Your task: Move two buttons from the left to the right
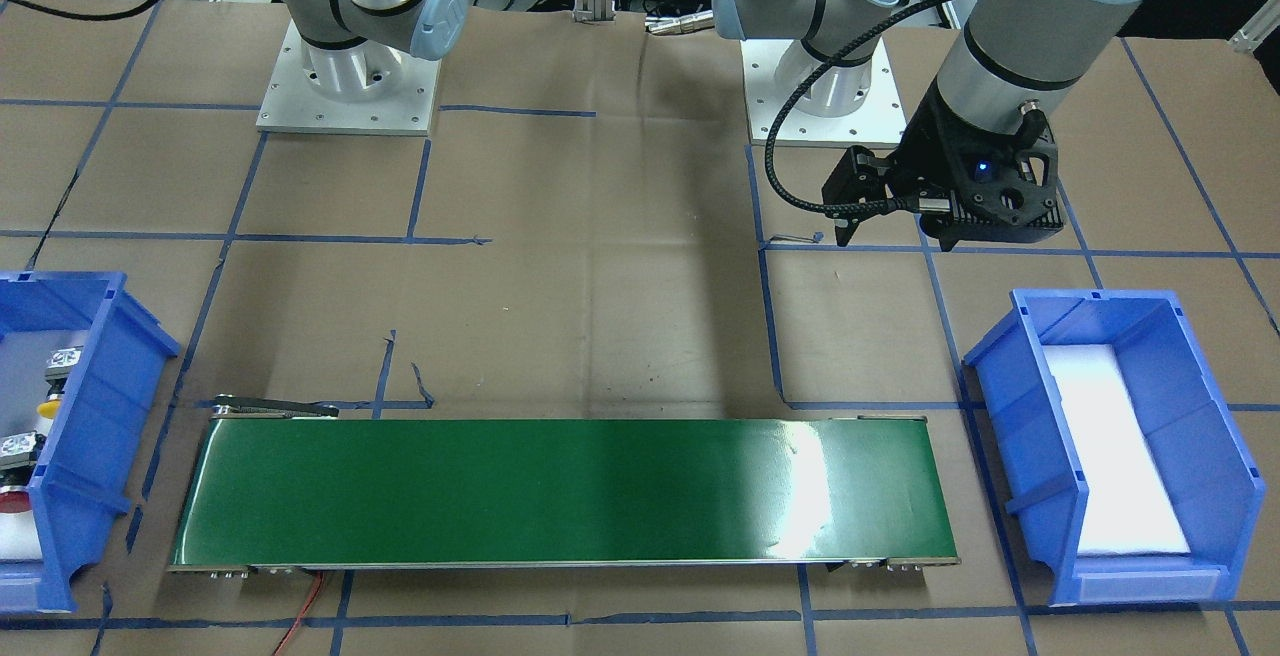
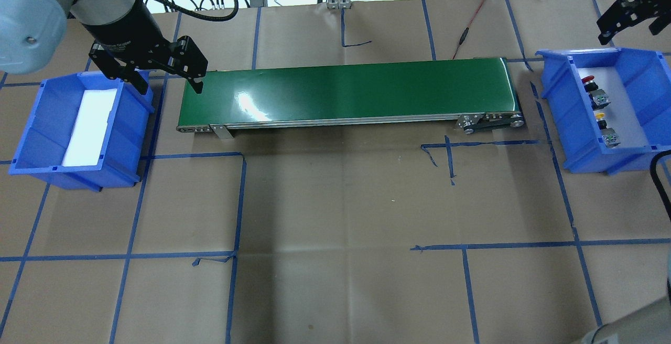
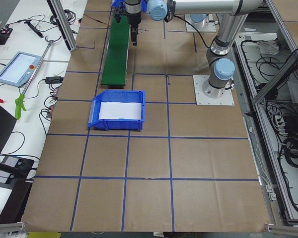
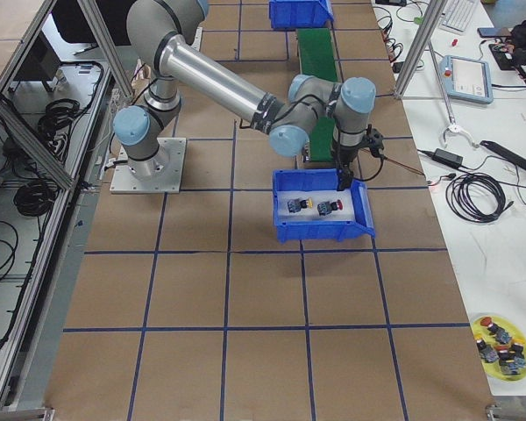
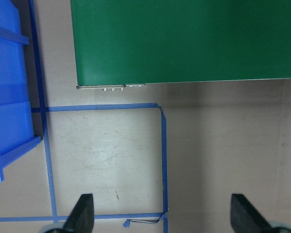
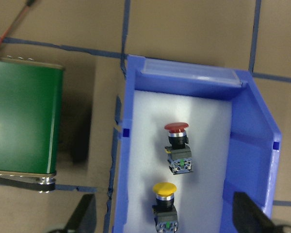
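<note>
**Blue plastic storage bin [image 2: 563,108] on the robot's right holds the pair**

On the white foam liner [image 6: 208,121] of that bin lie the red mushroom-cap push-button [image 6: 178,145] and the yellow mushroom-cap push-button [image 6: 165,201]. Each has a black collar and a grey-green blocky body. Both are on their sides, one behind the other along the bin's length. Their caps point the same way, and a strip of bare foam separates them. In the right wrist view the red one is higher in the frame and the yellow one is near the bottom edge.

The right gripper [image 6: 165,221] hangs over this bin with its two fingers spread wide. One fingertip shows outside the bin wall on the belt side and the other over the opposite wall. Nothing is between them, and neither touches a button.

The long green conveyor belt [image 2: 346,89] runs between this bin and a second blue plastic bin [image 2: 31,124] on the robot's left. That bin contains only a white foam pad [image 2: 89,126].

The left gripper [image 2: 171,89] hovers above the open table on the robot's side of the belt. Its fingers are also wide apart and hold nothing. Its wrist camera looks down on the brown paper-covered table [image 5: 106,155], crossed by blue tape lines [image 5: 163,160].
</note>
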{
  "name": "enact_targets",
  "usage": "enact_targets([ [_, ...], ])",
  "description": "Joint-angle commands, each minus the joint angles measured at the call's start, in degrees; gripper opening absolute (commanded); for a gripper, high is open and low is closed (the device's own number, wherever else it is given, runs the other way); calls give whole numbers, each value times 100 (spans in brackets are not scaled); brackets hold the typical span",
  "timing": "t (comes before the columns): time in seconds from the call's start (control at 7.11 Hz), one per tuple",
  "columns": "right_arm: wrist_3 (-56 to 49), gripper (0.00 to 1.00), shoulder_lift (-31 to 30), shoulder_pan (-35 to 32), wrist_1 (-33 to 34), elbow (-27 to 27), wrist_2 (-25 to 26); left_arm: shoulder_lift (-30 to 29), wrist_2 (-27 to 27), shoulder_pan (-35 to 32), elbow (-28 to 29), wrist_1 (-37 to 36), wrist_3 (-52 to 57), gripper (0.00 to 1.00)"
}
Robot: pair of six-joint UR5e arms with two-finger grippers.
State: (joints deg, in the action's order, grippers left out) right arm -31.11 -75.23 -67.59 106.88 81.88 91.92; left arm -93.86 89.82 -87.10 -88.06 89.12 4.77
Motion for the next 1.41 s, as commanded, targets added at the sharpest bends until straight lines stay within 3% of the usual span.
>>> enact_targets([
  [0.0, 26, 100, -632, -839, -552, 55, -156, 0, 0, 0, 0, 0, 7, 100],
  [0.14, 104, 100, -686, -1296, -737, 56, -383, 0, 0, 0, 0, 0, 7, 100],
  [0.28, 897, 100, -869, -1483, -1244, 56, -412, 0, 0, 0, 0, 0, 7, 100],
  [0.56, 2839, 100, -1072, -2008, -1442, 300, -421, 8, 0, 0, 0, 0, 7, 100],
  [0.84, 2944, 100, -1432, -2214, -1284, 854, -360, 8, 0, 0, 0, 0, 15, 100],
  [1.27, 2970, 100, -1678, -2258, -1319, 1065, -404, 8, 0, 0, 0, 0, 15, 100],
])
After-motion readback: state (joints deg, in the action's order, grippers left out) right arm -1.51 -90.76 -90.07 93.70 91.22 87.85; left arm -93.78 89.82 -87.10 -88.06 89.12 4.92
